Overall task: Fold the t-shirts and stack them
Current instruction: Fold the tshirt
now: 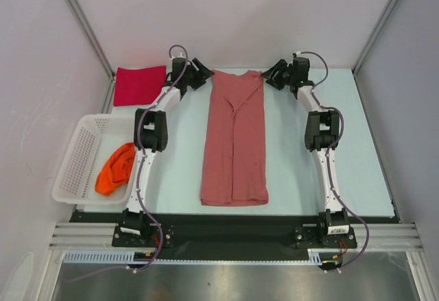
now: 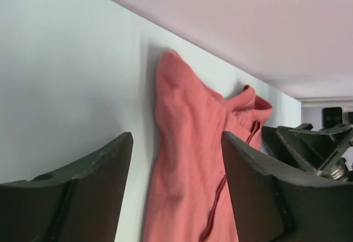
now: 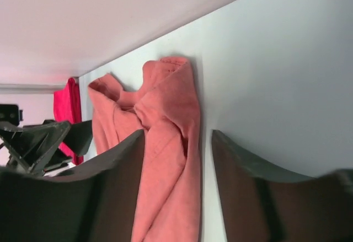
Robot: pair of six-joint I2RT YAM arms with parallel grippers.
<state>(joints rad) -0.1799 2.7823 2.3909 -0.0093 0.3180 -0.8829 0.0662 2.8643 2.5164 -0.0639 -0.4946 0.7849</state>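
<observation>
The pink shirt [image 1: 234,136] lies on the counter [image 1: 171,171] as a narrow strip, its long axis running from the near hem to the collar at the far end. The left gripper [image 1: 204,73] and right gripper [image 1: 272,75] flank that collar, one just beside each corner and equally near, both open and empty; the next fold likely carries the hem toward this end

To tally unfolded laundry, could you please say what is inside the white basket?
One crumpled orange t-shirt lies in the white basket, toward its near right corner; elsewhere bare mesh shows. Anything beneath the shirt is covered.
</observation>
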